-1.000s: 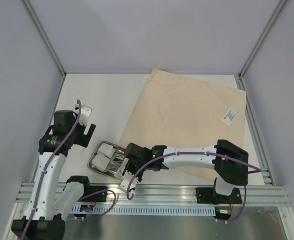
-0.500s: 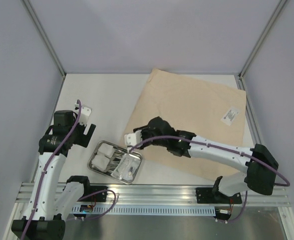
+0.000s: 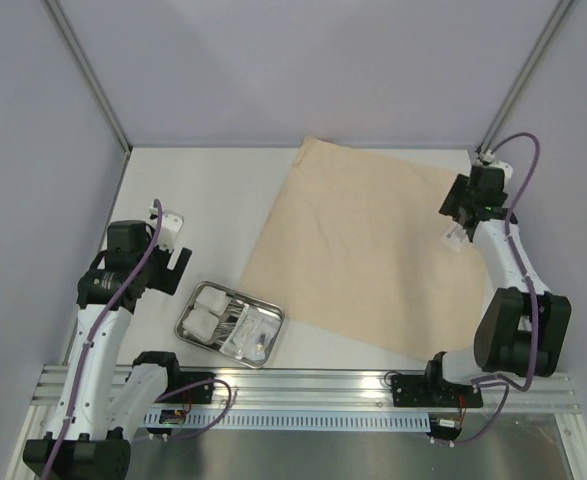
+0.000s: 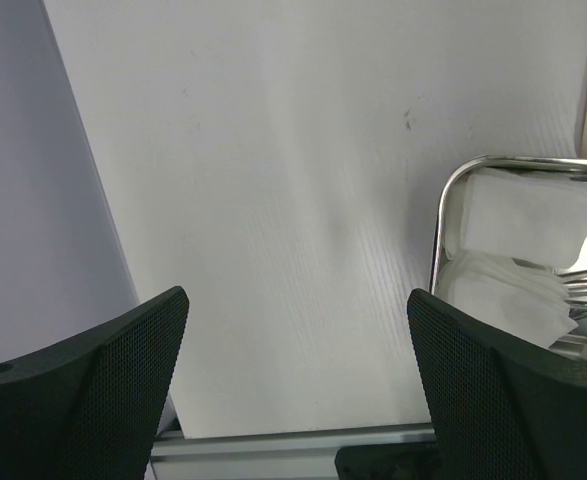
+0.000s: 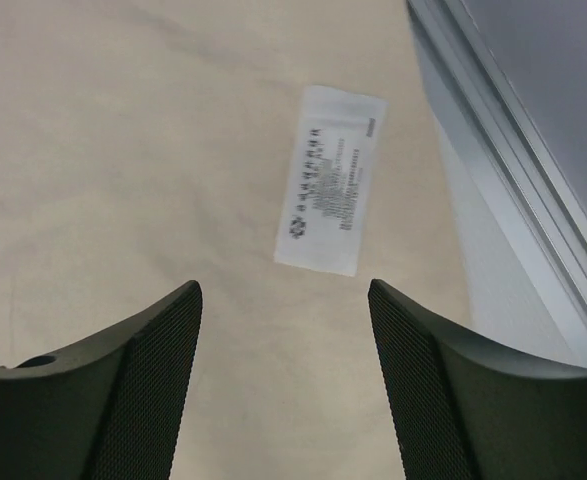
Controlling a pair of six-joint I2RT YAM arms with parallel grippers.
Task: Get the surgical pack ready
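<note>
Now the right arm has swung away from the steel tray [image 3: 181,326] at the lower left of the top view and stands at the right edge, its right gripper [image 5: 281,322] over the tan wrap sheet [image 3: 363,250]. Its jaws have spread wide and hold nothing. A small printed packet [image 5: 331,180] lies flat on the sheet just ahead of the fingertips, near the sheet's right border. That suggests the packet is the next item to collect for the tray, which already holds white gauze pads [image 3: 208,305] and steel instruments [image 3: 235,322]. The left gripper [image 4: 295,310] has not moved: it hovers wide and empty just left of the tray, off the sheet.
</note>
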